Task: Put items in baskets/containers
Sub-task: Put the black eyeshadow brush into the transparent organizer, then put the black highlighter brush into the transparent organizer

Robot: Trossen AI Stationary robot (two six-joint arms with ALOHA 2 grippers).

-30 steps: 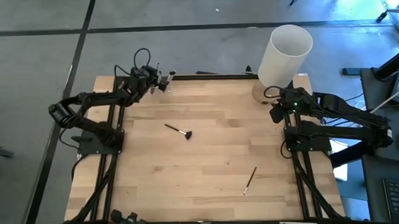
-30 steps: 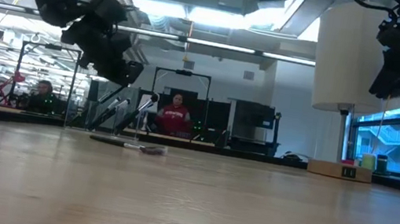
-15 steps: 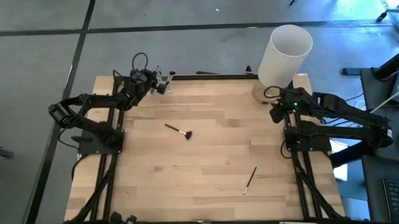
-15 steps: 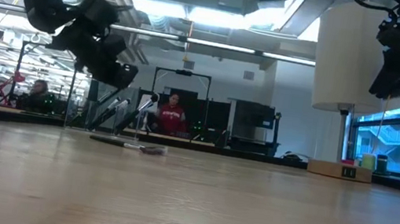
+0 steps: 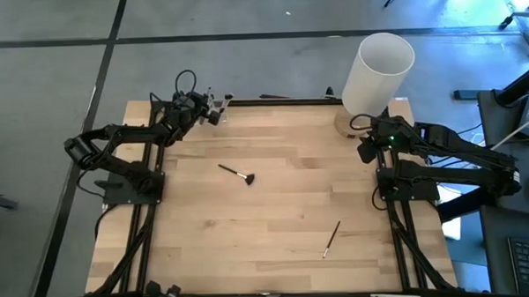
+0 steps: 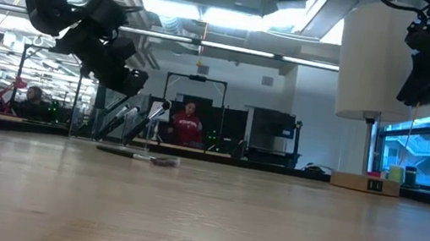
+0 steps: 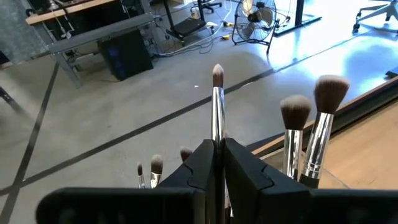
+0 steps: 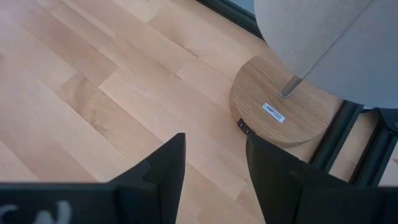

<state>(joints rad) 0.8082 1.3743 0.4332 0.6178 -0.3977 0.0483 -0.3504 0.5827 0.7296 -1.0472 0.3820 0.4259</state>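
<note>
The left claw (image 7: 217,163) hangs over the far left corner of the pale, plank-grained wooden bench (image 5: 276,219), its dark fingers pressed together on the thin silver-ferruled makeup brush (image 7: 217,102), which stands upright with a small tan bristle tip. Just beside that claw, several other upright brushes (image 7: 311,134) with fluffy tan heads and shiny metal ferrules rise from the small clear holder (image 5: 221,109) at the bench's far edge; its compartments are too small to tell apart. Toward the bench's middle from that holder lies a short dark-handled brush with a fanned bristle head (image 5: 237,174), flat on the wood, and well apart, near the front right, a slim pencil-like brush (image 5: 331,239). The right claw (image 8: 214,171), fingers spread and empty, hovers beside the round wooden base (image 8: 286,102) of the tall white cylinder (image 5: 378,72). Since half a second ago, nothing on the bench has shifted, and both arms hold nearly the same pose.
</note>
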